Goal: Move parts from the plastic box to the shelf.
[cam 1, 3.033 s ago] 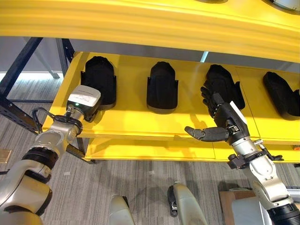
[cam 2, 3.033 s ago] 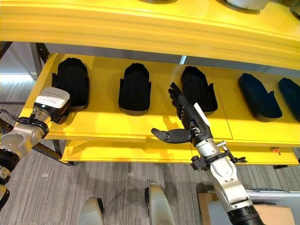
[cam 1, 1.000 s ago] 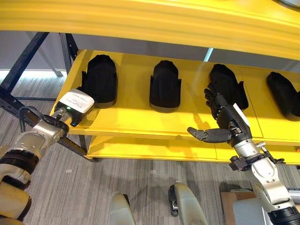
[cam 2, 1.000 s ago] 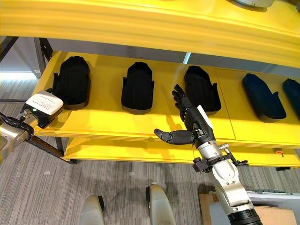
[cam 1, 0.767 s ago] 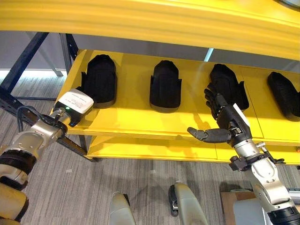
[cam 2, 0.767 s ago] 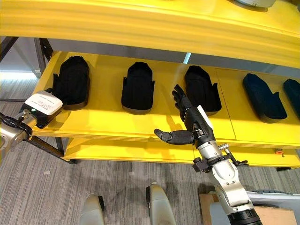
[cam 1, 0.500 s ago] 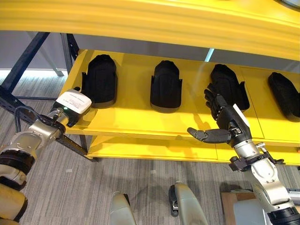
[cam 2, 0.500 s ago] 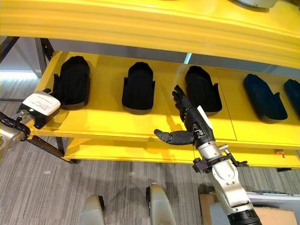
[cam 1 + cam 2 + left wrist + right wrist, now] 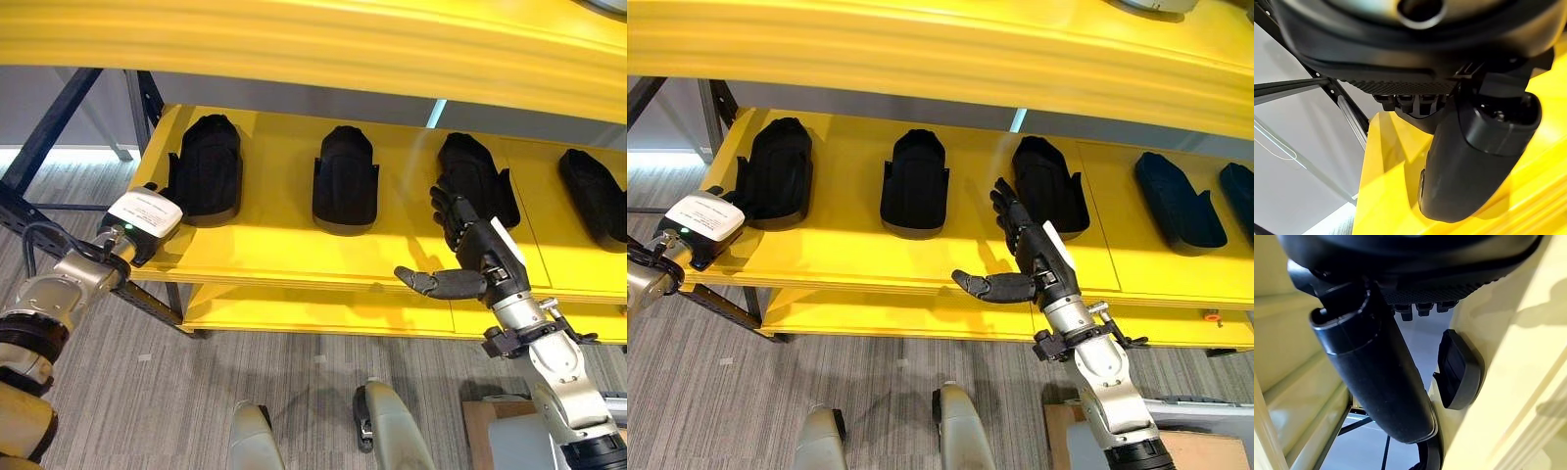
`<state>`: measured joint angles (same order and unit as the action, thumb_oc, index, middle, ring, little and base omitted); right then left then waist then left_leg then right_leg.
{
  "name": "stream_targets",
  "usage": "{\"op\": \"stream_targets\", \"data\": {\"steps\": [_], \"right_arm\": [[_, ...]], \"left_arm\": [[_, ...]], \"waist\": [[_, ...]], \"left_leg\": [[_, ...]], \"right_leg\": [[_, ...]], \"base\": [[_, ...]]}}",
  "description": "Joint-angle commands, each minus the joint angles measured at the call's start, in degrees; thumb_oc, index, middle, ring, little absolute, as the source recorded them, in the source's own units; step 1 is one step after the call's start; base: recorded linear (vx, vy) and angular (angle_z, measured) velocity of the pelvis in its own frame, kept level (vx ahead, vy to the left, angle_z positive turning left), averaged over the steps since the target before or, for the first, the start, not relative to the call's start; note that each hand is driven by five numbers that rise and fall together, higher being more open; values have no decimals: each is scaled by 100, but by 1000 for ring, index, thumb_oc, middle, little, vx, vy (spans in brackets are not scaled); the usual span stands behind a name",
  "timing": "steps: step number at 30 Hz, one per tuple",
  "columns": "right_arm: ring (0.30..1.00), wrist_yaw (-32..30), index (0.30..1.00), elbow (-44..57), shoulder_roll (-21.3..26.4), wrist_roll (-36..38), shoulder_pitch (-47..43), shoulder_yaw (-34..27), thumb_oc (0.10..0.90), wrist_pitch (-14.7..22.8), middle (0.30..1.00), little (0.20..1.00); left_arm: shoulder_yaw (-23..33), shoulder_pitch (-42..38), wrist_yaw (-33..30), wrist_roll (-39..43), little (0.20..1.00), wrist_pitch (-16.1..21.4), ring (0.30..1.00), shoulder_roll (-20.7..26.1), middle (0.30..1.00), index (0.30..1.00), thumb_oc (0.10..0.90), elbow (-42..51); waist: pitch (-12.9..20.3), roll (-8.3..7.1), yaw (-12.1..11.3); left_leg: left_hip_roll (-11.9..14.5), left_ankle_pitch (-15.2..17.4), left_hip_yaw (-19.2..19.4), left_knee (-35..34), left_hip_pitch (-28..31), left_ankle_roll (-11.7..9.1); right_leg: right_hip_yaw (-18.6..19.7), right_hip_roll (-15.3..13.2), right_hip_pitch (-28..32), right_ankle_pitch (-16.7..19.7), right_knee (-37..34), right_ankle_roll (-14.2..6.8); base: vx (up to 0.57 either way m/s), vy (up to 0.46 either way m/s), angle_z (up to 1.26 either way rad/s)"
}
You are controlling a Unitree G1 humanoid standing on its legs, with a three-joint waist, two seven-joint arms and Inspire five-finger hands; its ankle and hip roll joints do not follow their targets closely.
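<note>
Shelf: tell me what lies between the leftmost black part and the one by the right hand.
One more black part lies on the yellow shelf, between the leftmost part and the part beside the right hand, in the left eye view.

Grey striped carpet floor [image 9: 294,382] spreads out below me, running back under the rack. At my left, dark metal frame posts [image 9: 44,132] slant upward, one of them a perforated rail [image 9: 147,305] lying low across the carpet. At my lower right, the corner of a brown board [image 9: 473,423] rests on the carpet beside a pale grey panel [image 9: 514,446].
</note>
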<state>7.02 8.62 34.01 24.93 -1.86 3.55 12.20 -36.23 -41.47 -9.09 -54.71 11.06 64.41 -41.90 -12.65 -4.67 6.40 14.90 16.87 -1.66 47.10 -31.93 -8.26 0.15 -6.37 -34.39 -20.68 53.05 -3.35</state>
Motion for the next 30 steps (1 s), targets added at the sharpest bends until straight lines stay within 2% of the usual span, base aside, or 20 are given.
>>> {"op": "stream_targets", "data": {"steps": [1,16,30], "right_arm": [[1000,-51,1000,692,71,252,-108,-603,900,491,1000,1000],[1000,-47,1000,709,54,246,-76,-612,900,434,1000,1000],[1000,-22,1000,773,153,326,-92,-460,900,509,1000,1000]], "left_arm": [[88,-424,-71,-45,1000,-470,1000,322,1000,1000,900,-150],[98,-450,-3,-38,1000,-526,1000,297,1000,1000,900,-266],[-307,-688,-100,0,1000,-522,1000,57,1000,1000,900,-1409]], "waist": [[412,132,49],[396,120,40],[409,127,105]], "left_leg": [[35,-319,-75,-131,-228,318],[40,-252,-68,-62,-227,328],[48,-271,-41,-51,-214,331]], "right_leg": [[49,-478,686,185,-613,-252],[68,-480,692,160,-582,-262],[96,-469,676,186,-556,-286]], "base": [[4,-5,-3],[0,0,0],[0,0,0]]}}
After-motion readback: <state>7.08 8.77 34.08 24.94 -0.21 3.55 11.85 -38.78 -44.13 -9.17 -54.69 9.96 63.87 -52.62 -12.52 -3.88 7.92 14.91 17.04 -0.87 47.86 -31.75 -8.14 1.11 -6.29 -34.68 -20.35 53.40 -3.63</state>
